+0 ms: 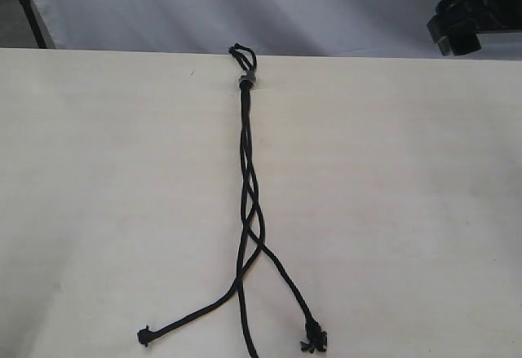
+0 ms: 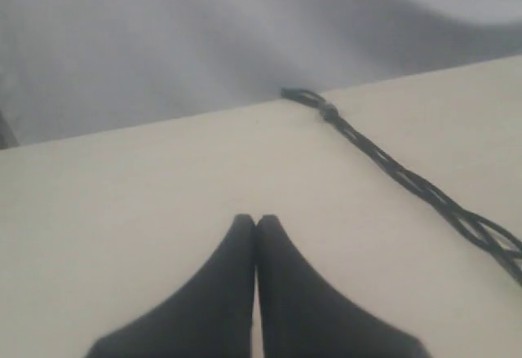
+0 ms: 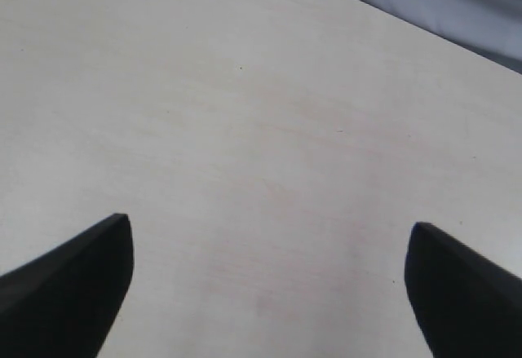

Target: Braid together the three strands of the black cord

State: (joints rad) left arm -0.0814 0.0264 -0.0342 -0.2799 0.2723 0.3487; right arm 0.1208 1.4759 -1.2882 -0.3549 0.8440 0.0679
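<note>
The black cord (image 1: 245,154) lies lengthwise on the pale table, and its greyish knot (image 1: 245,80) and tiny loop (image 1: 242,51) sit at the far edge. The three strands are interlaced from the knot to about two thirds of the way down. Below that they part: the left strand (image 1: 188,317) ends in a small tip, the middle strand (image 1: 247,333) runs out of frame, and the right strand (image 1: 289,289) ends in a frayed tip. The left wrist view shows the cord (image 2: 408,180) apart from my left gripper (image 2: 255,221), which is shut on nothing. My right gripper (image 3: 269,232) is open over bare table.
The pale wooden table (image 1: 98,195) ends at its far edge against a grey-white cloth backdrop (image 1: 163,7). A black part of the right arm (image 1: 473,11) hangs at the top right, beyond the table's edge.
</note>
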